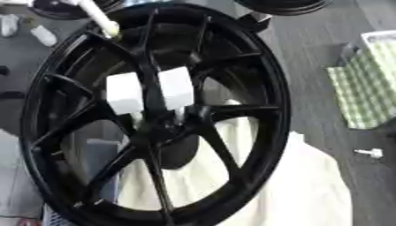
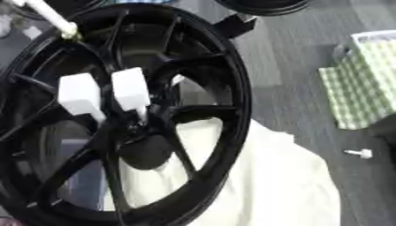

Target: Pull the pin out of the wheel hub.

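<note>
A large black spoked wheel stands tilted and fills most of both views. Its hub lies a little left of the centre. Two white block-shaped pieces stick out side by side just above the hub, one on each side of a spoke; their lower ends narrow toward it. I cannot tell which of them is the pin. Neither of my hands shows in either view.
A white rod comes in from the top left and touches the rim. White cloth lies under the wheel. A green checked cloth lies at the right. A small white bolt-like part lies on the grey floor. Another black wheel shows at the top.
</note>
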`<state>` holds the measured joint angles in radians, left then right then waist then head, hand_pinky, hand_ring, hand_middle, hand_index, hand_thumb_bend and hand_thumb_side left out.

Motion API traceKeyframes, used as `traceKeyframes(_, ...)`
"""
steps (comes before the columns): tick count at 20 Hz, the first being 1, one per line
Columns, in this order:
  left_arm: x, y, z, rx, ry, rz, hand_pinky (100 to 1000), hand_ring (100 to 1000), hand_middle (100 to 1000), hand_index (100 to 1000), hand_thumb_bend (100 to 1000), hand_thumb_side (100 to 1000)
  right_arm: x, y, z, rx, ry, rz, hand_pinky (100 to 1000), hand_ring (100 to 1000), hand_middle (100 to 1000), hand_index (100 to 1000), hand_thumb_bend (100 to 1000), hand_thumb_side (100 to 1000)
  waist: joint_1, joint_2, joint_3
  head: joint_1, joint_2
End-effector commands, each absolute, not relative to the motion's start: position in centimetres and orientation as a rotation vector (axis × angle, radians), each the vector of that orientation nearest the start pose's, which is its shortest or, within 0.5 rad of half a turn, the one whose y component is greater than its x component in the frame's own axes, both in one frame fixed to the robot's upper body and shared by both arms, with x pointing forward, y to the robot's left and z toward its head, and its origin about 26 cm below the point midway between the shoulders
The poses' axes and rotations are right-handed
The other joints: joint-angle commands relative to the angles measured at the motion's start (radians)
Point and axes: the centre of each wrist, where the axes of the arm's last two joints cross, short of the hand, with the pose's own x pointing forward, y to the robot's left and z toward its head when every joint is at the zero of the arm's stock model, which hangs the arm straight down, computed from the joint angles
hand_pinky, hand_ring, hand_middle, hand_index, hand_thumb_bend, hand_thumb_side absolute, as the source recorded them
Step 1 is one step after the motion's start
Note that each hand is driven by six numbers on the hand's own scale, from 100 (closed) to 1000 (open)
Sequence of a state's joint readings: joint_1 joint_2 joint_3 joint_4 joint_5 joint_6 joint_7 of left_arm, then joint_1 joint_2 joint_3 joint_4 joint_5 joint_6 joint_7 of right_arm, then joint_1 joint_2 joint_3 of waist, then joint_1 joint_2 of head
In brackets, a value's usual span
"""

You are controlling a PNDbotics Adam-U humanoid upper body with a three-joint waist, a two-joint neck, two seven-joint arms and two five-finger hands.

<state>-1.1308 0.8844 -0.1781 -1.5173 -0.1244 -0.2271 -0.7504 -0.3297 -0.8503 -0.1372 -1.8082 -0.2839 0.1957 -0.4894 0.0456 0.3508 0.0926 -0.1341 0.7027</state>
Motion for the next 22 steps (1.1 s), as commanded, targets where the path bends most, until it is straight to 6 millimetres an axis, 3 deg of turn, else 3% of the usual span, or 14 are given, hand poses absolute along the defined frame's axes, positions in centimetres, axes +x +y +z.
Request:
traceKeyframes(1,33.2,33.7,46.1,-1.109,2.626,2.159,712,502,274,402,156,100,30.3,-38.9,28.4,-0.859,-2.078,-0.032,667,678,556,711,100,562,-0.008,-0.032,0.014,-0.006,0.014)
traceKeyframes(4,32.5,38.5,44.7,-1.311,2.771,2.084,713,504,285,414,126,100,30.1,-39.1,28.3,-0.871,-2.083,-0.045,668,678,556,711,100,557,-0.019,-0.041,0.047,-0.013,0.022)
traceKeyframes(9,32.6,44.4,41.0,-1.557,2.976,1.998,713,505,297,429,100,100,30.1,-38.9,28.4,-0.868,-2.09,-0.05,669,679,557,711,100,551,-0.037,-0.054,0.074,-0.019,0.023)
traceKeyframes(15,32.5,48.0,36.7,-1.796,3.024,2.009,710,510,304,435,100,100,30.1,-38.9,28.3,-0.869,-2.092,-0.059,669,680,558,711,100,547,-0.051,-0.061,0.081,-0.019,0.014)
traceKeyframes(18,32.3,49.1,35.0,-1.881,3.026,2.027,726,527,334,469,152,100,30.1,-38.9,28.3,-0.869,-2.093,-0.066,669,679,558,711,100,546,-0.057,-0.061,0.081,-0.024,0.009)
traceKeyframes(19,32.3,49.4,34.5,-1.884,3.039,2.032,756,569,396,537,195,100,30.1,-39.0,28.3,-0.87,-2.093,-0.069,669,679,558,711,100,544,-0.058,-0.06,0.081,-0.025,0.008)
traceKeyframes(21,32.2,50.0,33.5,-1.873,3.066,2.1,845,742,633,754,272,100,30.0,-39.0,28.3,-0.871,-2.095,-0.075,668,678,557,710,100,543,-0.06,-0.06,0.081,-0.026,0.005)
traceKeyframes(22,32.1,50.2,33.1,-1.869,3.066,2.162,901,850,789,873,436,374,30.0,-39.0,28.3,-0.871,-2.095,-0.077,668,678,557,710,100,543,-0.06,-0.06,0.081,-0.025,0.005)
